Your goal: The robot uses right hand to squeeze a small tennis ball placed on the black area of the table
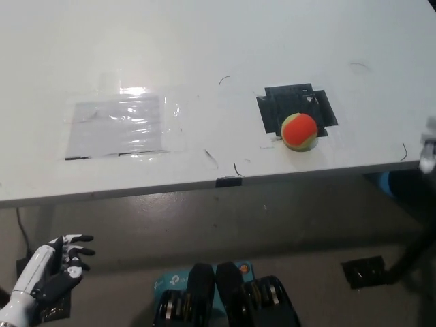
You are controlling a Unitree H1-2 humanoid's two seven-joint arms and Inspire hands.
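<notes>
In the head view, you are looking steeply down on a wide, smooth white bench [204,41] whose near edge runs across the picture just below its middle. On its right half you have a patch of black tape [286,105], roughly square with ragged, uneven edges, matte against the glossy top. The small round tennis ball [300,131], fuzzy, orange on top and yellow-green along its lower side, sits at the near edge of that black patch, overlapping its border. Nothing touches the ball.

To the left, well apart from the ball, you can see a rectangular sheet of clear, crinkled plastic film [119,128] taped flat to the bench, catching glare along its upper edge. A few thin dark marks are scattered over the white surface between the film and the tape.

Below the bench edge lies a grey floor [272,225]. Your white left hand [58,262], with dark fingertips, rests at the lower left, below the bench, empty, its fingers [80,239] spread slightly apart.

The black right hand is hard to make out: at the far right edge you get only a blurred pale shape and a dark, smeared form below it, cut off by the frame, so I cannot tell how its fingers stand.
</notes>
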